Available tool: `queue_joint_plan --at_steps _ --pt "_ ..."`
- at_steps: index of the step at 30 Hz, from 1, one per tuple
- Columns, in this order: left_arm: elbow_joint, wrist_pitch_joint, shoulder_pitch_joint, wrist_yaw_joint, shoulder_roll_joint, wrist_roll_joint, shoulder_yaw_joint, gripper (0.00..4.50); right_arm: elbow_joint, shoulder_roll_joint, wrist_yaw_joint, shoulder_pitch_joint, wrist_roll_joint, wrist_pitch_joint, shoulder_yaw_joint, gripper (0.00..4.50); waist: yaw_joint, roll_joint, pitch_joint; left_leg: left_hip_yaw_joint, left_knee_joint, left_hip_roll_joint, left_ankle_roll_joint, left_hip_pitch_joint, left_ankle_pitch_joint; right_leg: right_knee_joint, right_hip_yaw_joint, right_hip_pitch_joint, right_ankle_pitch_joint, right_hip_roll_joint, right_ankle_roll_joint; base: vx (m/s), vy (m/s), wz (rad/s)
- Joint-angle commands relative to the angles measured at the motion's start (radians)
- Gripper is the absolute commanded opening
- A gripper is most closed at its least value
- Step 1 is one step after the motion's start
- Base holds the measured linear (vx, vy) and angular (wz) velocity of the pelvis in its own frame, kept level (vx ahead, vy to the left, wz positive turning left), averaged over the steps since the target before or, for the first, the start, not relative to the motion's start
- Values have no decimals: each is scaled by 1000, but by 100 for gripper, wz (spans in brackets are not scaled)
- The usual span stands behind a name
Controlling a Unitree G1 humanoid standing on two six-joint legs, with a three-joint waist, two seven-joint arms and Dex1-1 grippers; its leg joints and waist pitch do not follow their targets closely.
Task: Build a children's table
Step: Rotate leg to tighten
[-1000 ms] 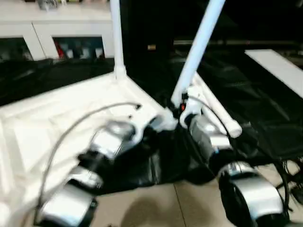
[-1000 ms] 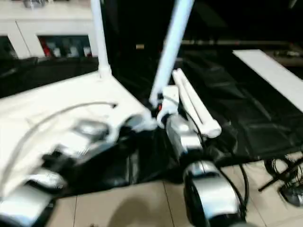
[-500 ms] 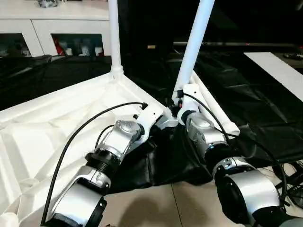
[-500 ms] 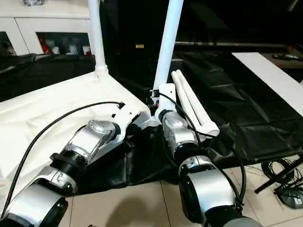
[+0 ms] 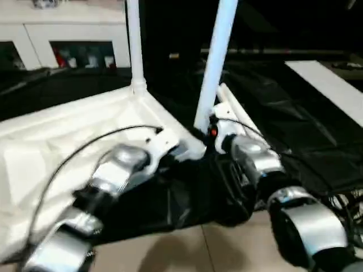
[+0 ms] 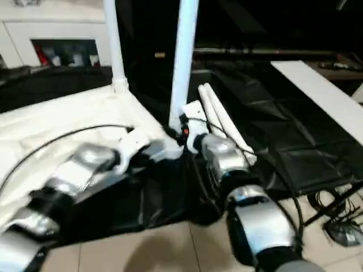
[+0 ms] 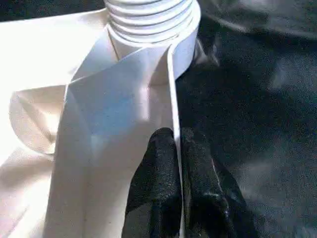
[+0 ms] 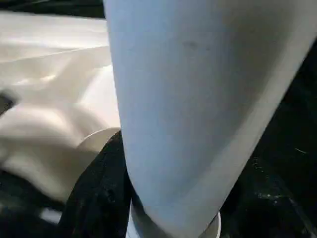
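1. Legs first: one long white tubular plastic leg (image 5: 135,45) stands upright in the far corner socket of the white ribbed rectangular plastic table panel (image 5: 51,141), which lies underside-up on the black cloth-covered tabletop (image 5: 272,113).
2. Your right tool (image 6: 177,131) grips a second white tubular leg (image 5: 215,62) near its foot, black fingers (image 8: 99,193) on either side of the tube; its long axis runs almost vertical, leaning slightly right at the top.
3. Your left tool (image 7: 177,148) is pinching the panel's thin upright rim, fingertips pressed together on it just short of the threaded corner socket (image 7: 148,15).
4. Two more white tubular legs (image 6: 224,127) lie just beyond the right tool.
5. Judgement: the socket sits directly under the held leg, so the right arm drives while the left steadies.
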Motion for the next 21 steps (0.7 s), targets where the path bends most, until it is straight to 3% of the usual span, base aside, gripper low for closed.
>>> queue_joint_plan --at_steps 1,3,4,6,7,8,11,13,15,16,17,18,21 --pt "-65 -18 -1 -95 20 -8 -42 0 113 -13 90 101 -101 74 104 190 5 20 -34 2 -73 42 38 -18 -243 -69 66 32 -277 -61 -204 101 -37 5" --pt "-85 -15 9 -130 47 -18 -43 0 109 -29 149 111 -112 74 120 190 3 25 -37 5 -71 45 28 -15 -223 -58 71 31 -219 -57 -230 103 -37 3" --pt "-96 -8 15 -145 61 -21 -43 0 108 -35 175 114 -115 80 130 190 0 22 -40 5 -69 43 27 -21 -198 -51 72 39 -177 -54 -237 92 -20 -3" --pt "-97 -7 16 -146 66 -16 -44 0 114 -34 174 114 -122 79 134 190 0 18 -45 10 -61 37 37 -16 -117 -36 72 43 -35 -48 -269 83 -11 -2" --pt "-97 -7 16 -146 66 -15 -44 0 115 -33 172 113 -123 79 134 190 0 18 -45 10 -61 37 43 -17 -110 -35 72 47 -28 -49 -274 0 0 0" --pt "-95 -6 15 -143 66 -12 -44 0 118 -31 161 112 -126 78 133 190 1 18 -45 11 -62 37 43 -15 -119 -37 72 46 -43 -49 -274 0 0 0" --pt "-90 15 14 -104 49 -8 -35 0 129 -15 39 105 -135 89 115 190 1 20 -37 9 -72 41 14 -11 -212 -52 73 41 -203 -52 -240 0 0 0" --pt "-66 41 5 -41 16 -4 -17 0 143 -2 -88 95 -118 107 81 190 -2 17 -32 5 -76 40 -6 -9 -283 -64 74 36 -336 -52 -198 0 0 0" --pt "-16 71 -13 70 -43 3 20 0 163 17 -288 78 -80 130 18 190 -7 17 -28 1 -79 36 -25 -1 -334 -80 75 23 -471 -51 -146 -28 1 0" --pt "-16 71 -13 70 -43 3 20 0 163 17 -288 78 -80 130 18 190 -6 17 -28 0 -77 35 -30 2 -345 -83 75 21 -496 -51 -135 -60 7 0" --pt "29 93 -33 170 -106 -4 59 0 177 34 -419 66 -40 146 -37 190 -8 18 -27 -1 -78 33 -29 4 -370 -90 73 17 -540 -51 -115 -60 7 0" --pt "41 99 -39 198 -124 -6 70 0 180 39 -453 62 -29 148 -52 190 -7 17 -29 -2 -78 32 -32 5 -371 -95 71 15 -560 -51 -98 -57 15 0" --pt "86 116 -66 326 -227 -17 108 0 192 79 -578 44 22 158 -114 190 -5 18 -30 -4 -79 31 -23 2 -394 -100 65 13 -550 -48 -80 0 0 0"
